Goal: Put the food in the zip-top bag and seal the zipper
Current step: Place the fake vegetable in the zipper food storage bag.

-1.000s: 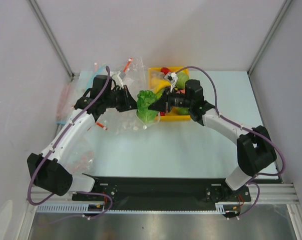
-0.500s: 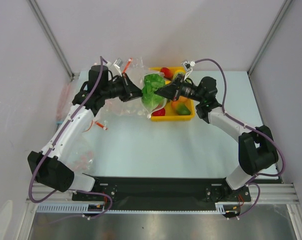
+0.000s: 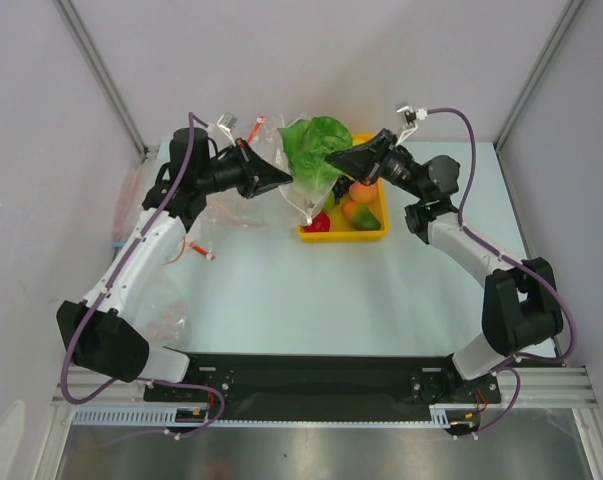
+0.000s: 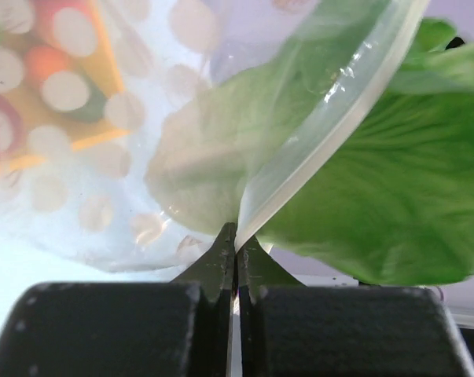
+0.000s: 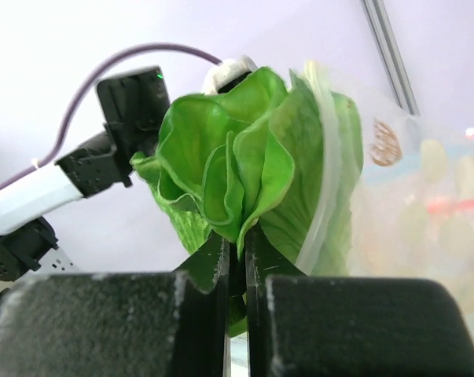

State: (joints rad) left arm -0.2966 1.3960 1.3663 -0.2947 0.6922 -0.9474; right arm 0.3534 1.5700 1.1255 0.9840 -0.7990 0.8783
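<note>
Both arms hold things up in the air over the back of the table. My left gripper [image 3: 284,181] is shut on the mouth edge of the clear polka-dot zip-top bag [image 3: 303,196]; its pale zipper strip [image 4: 331,126] runs up from the shut jaws. My right gripper [image 3: 333,160] is shut on a leaf of the green cabbage [image 3: 316,143], which sits partly inside the bag's mouth. The cabbage fills the left wrist view [image 4: 362,188] and the right wrist view [image 5: 244,173]. A red fruit [image 3: 318,222] lies in the yellow tray [image 3: 376,232]. I see a green apple.
The yellow tray at the back centre holds an orange fruit [image 3: 362,192] and other toy produce. Other clear bags [image 3: 236,130] lie at the back left, and one more [image 3: 166,310] at the left front. Grey walls close the back and sides.
Both grippers have risen from the table toward the back, lifting the bag and cabbage. The cabbage now stands upright in the bag's mouth, above the tray's left end.
</note>
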